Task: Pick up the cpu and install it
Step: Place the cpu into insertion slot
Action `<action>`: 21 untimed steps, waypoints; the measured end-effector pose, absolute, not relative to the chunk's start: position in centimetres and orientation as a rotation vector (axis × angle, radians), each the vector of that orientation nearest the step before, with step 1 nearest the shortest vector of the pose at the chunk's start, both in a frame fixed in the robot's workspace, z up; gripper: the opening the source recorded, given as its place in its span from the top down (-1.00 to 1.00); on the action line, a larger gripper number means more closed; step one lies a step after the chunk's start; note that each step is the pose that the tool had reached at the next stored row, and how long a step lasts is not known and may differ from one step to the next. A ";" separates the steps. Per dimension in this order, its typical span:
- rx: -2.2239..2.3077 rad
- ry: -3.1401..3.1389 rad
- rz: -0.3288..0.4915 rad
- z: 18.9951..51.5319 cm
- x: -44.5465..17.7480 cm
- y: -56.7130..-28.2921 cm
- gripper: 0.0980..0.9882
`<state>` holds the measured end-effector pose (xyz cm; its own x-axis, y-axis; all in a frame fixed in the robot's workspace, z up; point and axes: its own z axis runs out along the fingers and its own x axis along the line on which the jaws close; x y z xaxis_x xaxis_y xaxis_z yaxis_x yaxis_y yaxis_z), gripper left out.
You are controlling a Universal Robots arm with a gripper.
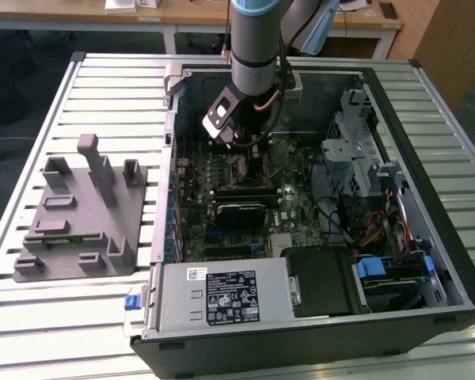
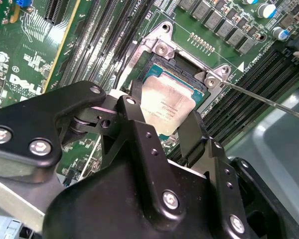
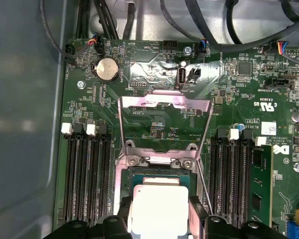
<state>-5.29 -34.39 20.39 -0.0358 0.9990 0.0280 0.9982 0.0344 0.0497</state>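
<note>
Two fingers (image 2: 125,112) of the gripper (image 2: 164,119) clamp the cpu (image 2: 165,99) by its edges — pick-up done. It sits low over the open socket (image 2: 162,47), seating unclear, so install looks unfinished; load plate (image 3: 164,102) stands up. Arm (image 1: 257,47) points straight down into the case (image 1: 384,111), above the motherboard (image 3: 154,69).

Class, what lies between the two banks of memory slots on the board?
In the first wrist view, the processor socket and the cpu.
</note>
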 end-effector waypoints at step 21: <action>2.180 2.240 0.085 19.5 -5.3 -34.4 0.02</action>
